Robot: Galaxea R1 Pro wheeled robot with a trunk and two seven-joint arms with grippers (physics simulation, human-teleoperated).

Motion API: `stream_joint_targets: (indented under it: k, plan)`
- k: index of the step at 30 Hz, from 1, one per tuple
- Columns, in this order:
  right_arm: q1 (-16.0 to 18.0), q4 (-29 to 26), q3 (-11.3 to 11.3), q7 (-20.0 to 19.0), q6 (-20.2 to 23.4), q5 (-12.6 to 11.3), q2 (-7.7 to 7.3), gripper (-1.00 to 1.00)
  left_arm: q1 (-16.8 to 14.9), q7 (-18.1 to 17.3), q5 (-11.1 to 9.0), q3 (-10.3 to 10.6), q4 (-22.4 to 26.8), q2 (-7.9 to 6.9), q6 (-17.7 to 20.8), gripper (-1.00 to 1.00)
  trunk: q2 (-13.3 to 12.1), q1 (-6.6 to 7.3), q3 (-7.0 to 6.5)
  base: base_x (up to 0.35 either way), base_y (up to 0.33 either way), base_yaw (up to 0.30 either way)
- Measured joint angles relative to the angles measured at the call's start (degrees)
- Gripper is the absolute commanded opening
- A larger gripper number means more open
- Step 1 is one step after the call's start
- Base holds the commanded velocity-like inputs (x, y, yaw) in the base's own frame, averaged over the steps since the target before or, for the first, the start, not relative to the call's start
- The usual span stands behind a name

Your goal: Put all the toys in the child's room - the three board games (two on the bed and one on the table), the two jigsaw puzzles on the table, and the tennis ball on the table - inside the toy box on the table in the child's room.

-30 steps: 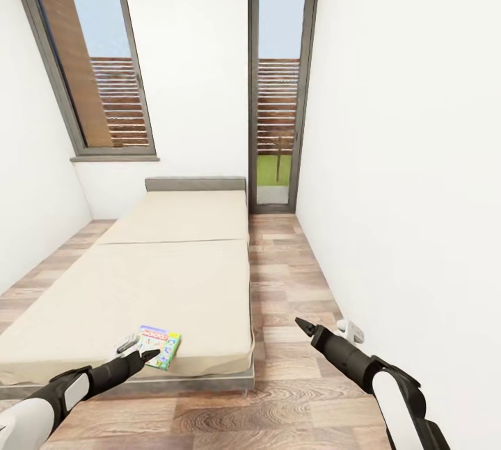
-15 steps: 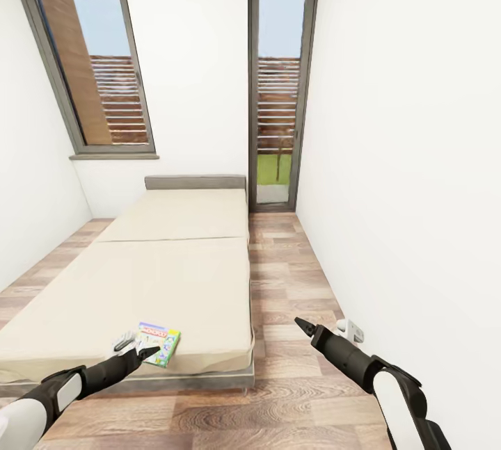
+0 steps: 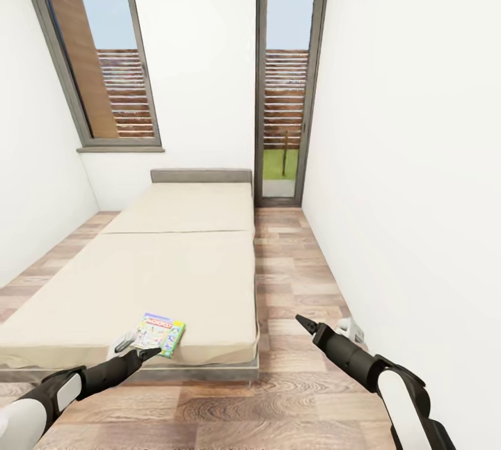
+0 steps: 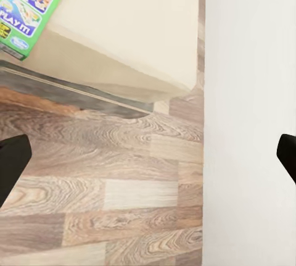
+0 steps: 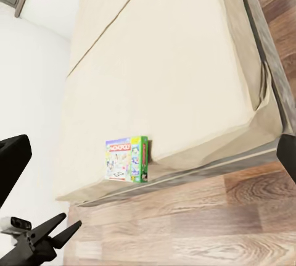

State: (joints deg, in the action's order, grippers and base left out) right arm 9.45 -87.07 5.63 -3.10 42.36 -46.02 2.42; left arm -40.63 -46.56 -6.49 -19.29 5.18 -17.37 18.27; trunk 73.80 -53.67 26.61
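A green-edged cartoon-covered board game lies flat near the middle of the bed's foot edge. My left gripper hovers open just in front of that box, over the bed's foot edge, with nothing between its fingers. In the left wrist view the board game lies at the bed's foot edge, and the fingertips stand far apart. My right gripper is open and empty above the floor beside the bed. The right wrist view looks across at the board game and my left gripper.
A wood-plank floor strip runs between the bed and the white right wall. A tall glazed door and a window stand in the far wall. The grey headboard meets that wall.
The whole picture has shifted a little, so the camera moved. My left gripper's tip still overlaps the lower edge of the game box. The right arm holds its pose.
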Motion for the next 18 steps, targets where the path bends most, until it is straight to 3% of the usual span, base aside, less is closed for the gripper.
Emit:
stream_joint_targets:
  k: [9,14,18]
  plan:
    - [0.0,0.0,0.0,0.0,0.0,-0.5,-0.02,1.0,0.0,-0.7,0.0,0.0,0.0,-0.06,0.0,1.0,3.6,-1.98,2.39,0.0,0.0,0.093]
    - [0.0,0.1,0.0,0.0,0.0,-0.5,-0.02,1.0,0.0,-4.6,0.0,-0.1,0.0,-0.27,0.3,1.0,5.6,-3.08,3.73,0.0,0.0,0.093]
    - [0.0,0.1,0.0,0.0,0.0,-0.5,-0.02,1.0,0.0,-7.0,0.0,-0.1,0.0,-2.09,1.8,1.0,7.2,-3.95,4.79,0.0,0.0,0.093]
